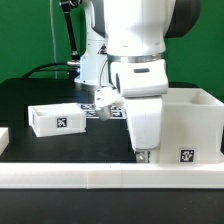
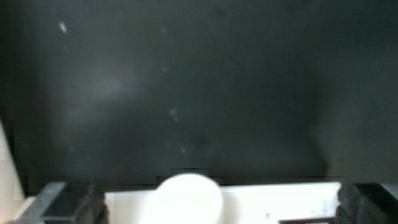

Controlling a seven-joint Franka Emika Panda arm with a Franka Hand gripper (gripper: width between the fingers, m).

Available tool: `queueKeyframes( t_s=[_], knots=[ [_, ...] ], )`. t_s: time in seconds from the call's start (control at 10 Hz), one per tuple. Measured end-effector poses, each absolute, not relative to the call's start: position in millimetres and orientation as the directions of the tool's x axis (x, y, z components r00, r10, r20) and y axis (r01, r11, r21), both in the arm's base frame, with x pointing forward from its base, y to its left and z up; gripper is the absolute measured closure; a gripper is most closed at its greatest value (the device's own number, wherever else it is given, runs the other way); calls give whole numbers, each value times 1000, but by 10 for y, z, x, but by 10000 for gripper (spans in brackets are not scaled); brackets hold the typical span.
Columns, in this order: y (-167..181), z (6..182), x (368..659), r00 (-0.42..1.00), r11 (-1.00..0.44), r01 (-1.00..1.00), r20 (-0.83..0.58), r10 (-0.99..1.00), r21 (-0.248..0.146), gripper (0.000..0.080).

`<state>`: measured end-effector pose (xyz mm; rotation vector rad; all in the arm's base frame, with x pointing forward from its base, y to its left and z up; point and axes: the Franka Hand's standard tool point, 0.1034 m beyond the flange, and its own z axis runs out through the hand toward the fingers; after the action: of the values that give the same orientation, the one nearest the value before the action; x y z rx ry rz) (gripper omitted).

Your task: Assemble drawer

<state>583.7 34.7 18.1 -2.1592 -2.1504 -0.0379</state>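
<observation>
My gripper [image 1: 143,154] is low over the black table, just behind the front rail and beside the large open-sided white box housing [image 1: 193,122]. In the wrist view a small white tray [image 2: 267,203] with a rounded knob [image 2: 187,194] lies between my fingers [image 2: 59,204]. One finger stands near each end of it, and a thin dark gap shows at one end. The jaws are spread wide. The arm hides this tray in the exterior view. A second small white tray [image 1: 57,119] with a tag sits apart on the exterior view's left.
A long low white rail [image 1: 100,179] runs along the table's front edge. The marker board [image 1: 104,107] lies behind the arm, partly hidden. Black cables trail at the back on the exterior view's left.
</observation>
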Motion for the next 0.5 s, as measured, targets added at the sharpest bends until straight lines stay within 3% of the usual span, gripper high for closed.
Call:
queueKeyframes(
  t_s=[0.5],
  knots=[
    [264,241,5910,-8,11,999,76,997,-36,151]
  ],
)
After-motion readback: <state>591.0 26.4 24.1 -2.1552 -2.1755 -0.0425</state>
